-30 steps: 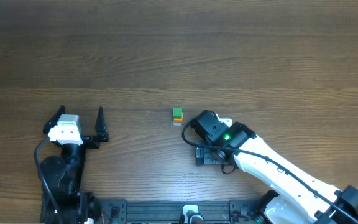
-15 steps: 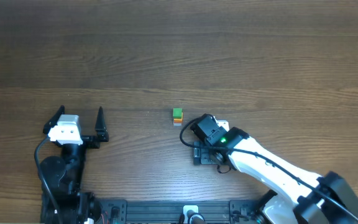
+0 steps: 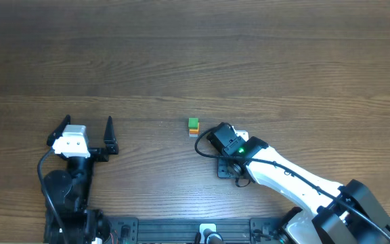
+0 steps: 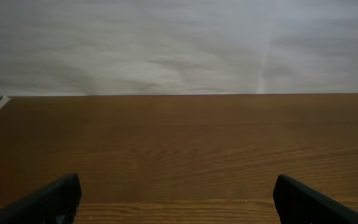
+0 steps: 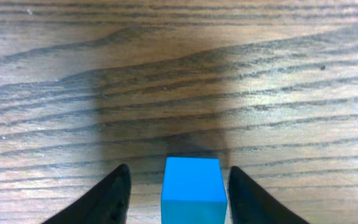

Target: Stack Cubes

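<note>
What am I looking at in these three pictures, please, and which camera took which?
These show two robot arms at a wooden table, each ending in a two-finger gripper. One picture comes from a fixed camera overhead, with the arms' bases along its bottom edge. The other two come from a camera on each arm's wrist, looking past that arm's own fingers. On the table a green cube sits on an orange cube. The left gripper is open, with bare table ahead of it. The right gripper is near that stack. A blue cube stands between its fingers with a gap on only one side, so it looks to be closing rather than clamped.
</note>
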`<action>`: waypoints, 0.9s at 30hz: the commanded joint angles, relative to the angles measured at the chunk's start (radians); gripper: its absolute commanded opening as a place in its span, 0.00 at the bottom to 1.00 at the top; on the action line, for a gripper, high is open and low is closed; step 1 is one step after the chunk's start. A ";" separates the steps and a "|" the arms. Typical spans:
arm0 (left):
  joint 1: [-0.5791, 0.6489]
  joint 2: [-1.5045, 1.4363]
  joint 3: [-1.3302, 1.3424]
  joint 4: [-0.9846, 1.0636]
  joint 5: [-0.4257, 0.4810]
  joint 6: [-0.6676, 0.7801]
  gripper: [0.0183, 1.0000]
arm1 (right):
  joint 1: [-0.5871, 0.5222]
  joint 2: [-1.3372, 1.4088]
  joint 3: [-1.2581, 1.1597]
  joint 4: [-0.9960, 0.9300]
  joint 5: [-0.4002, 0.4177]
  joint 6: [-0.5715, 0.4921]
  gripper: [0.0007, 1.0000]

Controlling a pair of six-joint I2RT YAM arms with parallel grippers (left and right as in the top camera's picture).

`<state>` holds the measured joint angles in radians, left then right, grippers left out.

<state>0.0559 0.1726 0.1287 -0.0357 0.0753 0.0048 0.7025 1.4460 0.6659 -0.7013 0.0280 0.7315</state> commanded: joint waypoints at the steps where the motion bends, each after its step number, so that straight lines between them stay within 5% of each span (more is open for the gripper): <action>1: 0.006 -0.004 -0.005 0.005 0.007 0.017 1.00 | -0.005 0.007 -0.006 0.002 -0.002 0.002 0.43; 22: 0.006 -0.004 -0.005 0.005 0.007 0.017 1.00 | -0.005 0.007 0.000 0.000 -0.002 0.005 0.11; 27: 0.006 -0.004 -0.005 0.005 0.007 0.017 1.00 | -0.005 0.003 0.122 -0.126 0.025 0.004 0.06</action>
<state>0.0559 0.1726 0.1287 -0.0353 0.0753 0.0048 0.7025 1.4471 0.6910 -0.7734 0.0254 0.7330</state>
